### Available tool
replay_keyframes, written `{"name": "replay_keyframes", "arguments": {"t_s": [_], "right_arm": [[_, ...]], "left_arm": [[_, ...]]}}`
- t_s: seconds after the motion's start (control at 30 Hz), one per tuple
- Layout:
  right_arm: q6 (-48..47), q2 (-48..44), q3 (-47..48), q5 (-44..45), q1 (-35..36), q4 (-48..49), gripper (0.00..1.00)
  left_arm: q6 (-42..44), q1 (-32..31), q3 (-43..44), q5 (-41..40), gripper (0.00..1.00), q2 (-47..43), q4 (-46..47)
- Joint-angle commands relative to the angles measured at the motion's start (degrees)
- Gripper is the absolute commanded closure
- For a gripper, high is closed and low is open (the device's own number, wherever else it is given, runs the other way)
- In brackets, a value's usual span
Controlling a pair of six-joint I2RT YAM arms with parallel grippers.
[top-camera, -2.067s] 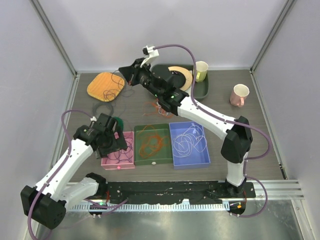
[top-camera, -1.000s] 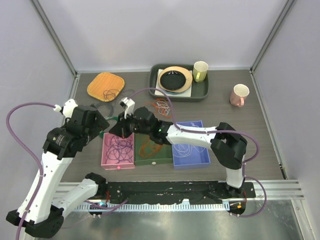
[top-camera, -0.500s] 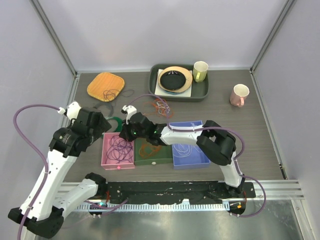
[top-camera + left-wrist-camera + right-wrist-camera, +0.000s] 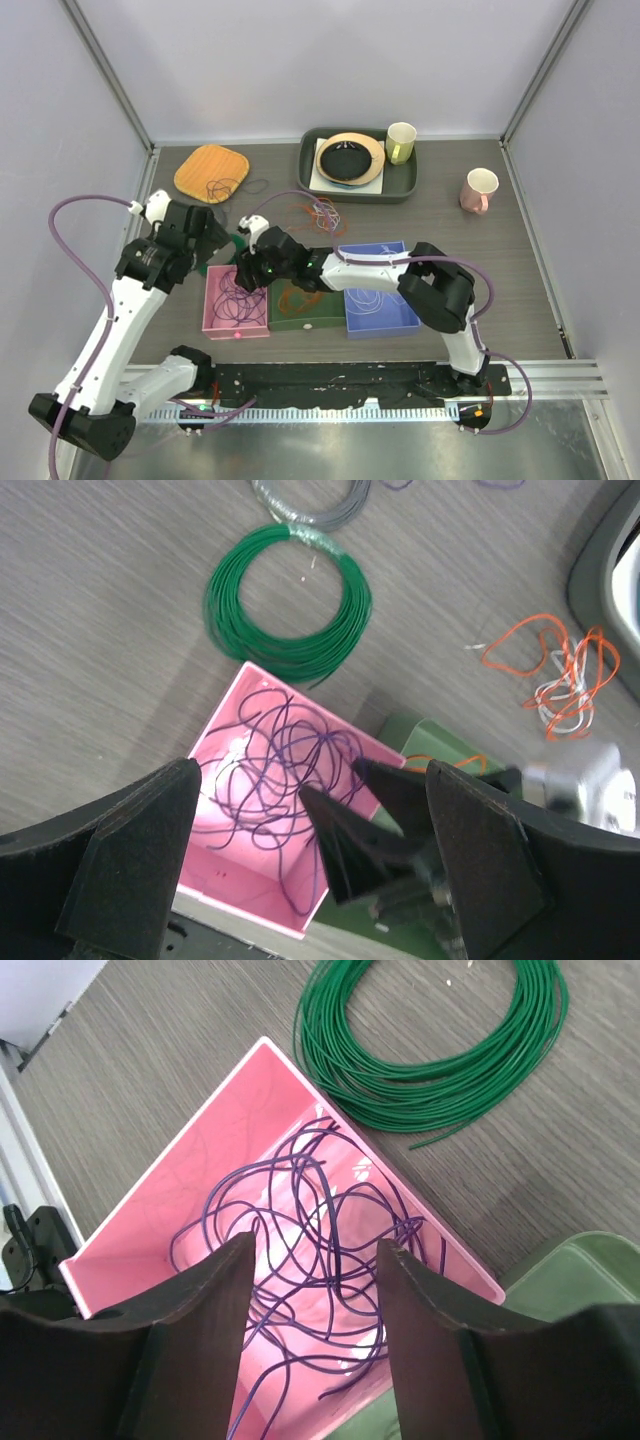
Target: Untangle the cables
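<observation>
Many purple cables (image 4: 300, 1250) in pink bin (image 4: 180, 1175), beneath right pincer (image 4: 315, 1260)

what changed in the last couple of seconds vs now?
The right gripper swung back from the wooden board to over the pink bin. Its jaws, shut a second ago, now stand apart above the purple cables, holding nothing. The left gripper pulled back leftward off the bin, open throughout. The green bin, blue bin and tray are unchanged.

No legible text or markings
</observation>
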Motion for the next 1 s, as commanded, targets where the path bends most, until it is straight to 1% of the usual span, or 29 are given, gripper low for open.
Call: {"name": "replay_keyframes", "arguments": {"t_s": [0.0,0.1,0.17,0.27,0.3,0.37,0.4,0.43,0.47,0.5,0.53,0.57,0.6,0.63,0.67,0.73,0.77,0.83,0.9,0.93,0.97], "right_arm": [[-0.60,-9.25,-1.57,-0.29,0.32,4.32,0.38],[-0.69,-12.50,-4.21,1.82,-0.03,6.00,0.29],[0.45,-14.09,-5.54,1.82,-1.34,6.43,0.25],[3.00,-17.43,-9.13,1.82,-4.77,8.53,0.22],[4.74,-18.31,-11.67,1.56,-5.82,9.50,0.22],[6.86,-21.21,-14.23,0.42,-9.24,12.49,0.21],[8.35,-22.26,-16.68,-0.10,-10.48,13.28,0.21],[8.80,-24.19,-17.83,-0.46,-11.45,14.68,0.21],[8.98,-25.25,-19.06,-0.20,-12.94,15.05,0.21],[8.81,-26.22,-20.99,0.41,-13.56,15.22,0.21],[8.20,-27.18,-21.79,1.81,-13.91,15.23,0.21],[7.76,-29.02,-22.50,4.52,-14.35,14.96,0.21],[7.32,-29.82,-23.72,5.77,-14.44,14.79,0.21],[6.18,-30.70,-24.26,8.04,-14.62,14.26,0.21],[5.65,-32.19,-24.70,8.85,-14.71,14.00,0.21],[4.59,-33.78,-25.93,10.69,-14.88,13.03,0.21],[4.06,-34.57,-26.45,12.35,-14.88,13.03,0.21],[3.36,-36.94,-28.04,14.56,-15.06,12.68,0.20],[2.57,-38.78,-29.09,17.29,-15.15,12.59,0.20],[2.39,-39.32,-29.27,17.99,-15.32,12.41,0.20],[2.04,-39.84,-29.53,18.34,-15.41,12.24,0.20]], "left_arm": [[2.29,5.87,-0.58,6.74,0.00,1.55,8.54],[2.55,10.01,-0.94,10.70,0.00,4.09,12.49],[3.43,11.78,-1.20,12.82,0.00,6.12,15.40],[6.58,14.42,-0.85,16.16,0.00,11.82,22.34],[9.82,15.21,-0.50,16.52,0.00,13.93,26.45],[12.47,16.26,1.69,16.69,0.00,20.69,29.11],[13.27,17.83,3.09,17.74,0.00,23.15,29.21],[16.15,18.63,5.80,19.40,0.00,28.31,29.65],[17.31,19.42,7.05,21.33,0.00,30.80,31.48],[17.84,20.30,8.28,21.00,0.00,33.09,32.02],[20.28,20.66,11.86,21.87,0.00,35.81,32.03],[21.96,20.84,13.55,25.62,0.00,40.18,32.20],[24.15,20.93,15.13,27.05,0.00,42.66,32.81],[27.05,20.93,18.11,27.33,0.00,44.60,33.34],[28.47,20.93,19.44,25.42,0.00,48.45,33.60],[31.63,20.93,23.82,24.17,0.00,51.90,32.21],[34.34,20.93,25.07,23.12,0.00,55.05,31.07],[35.07,20.93,28.14,19.69,0.00,57.88,30.10],[36.30,20.93,29.90,19.42,0.00,61.56,29.48],[36.39,20.93,32.87,19.42,0.01,62.80,28.35],[36.65,20.93,34.03,19.51,0.02,63.69,27.12]]}}
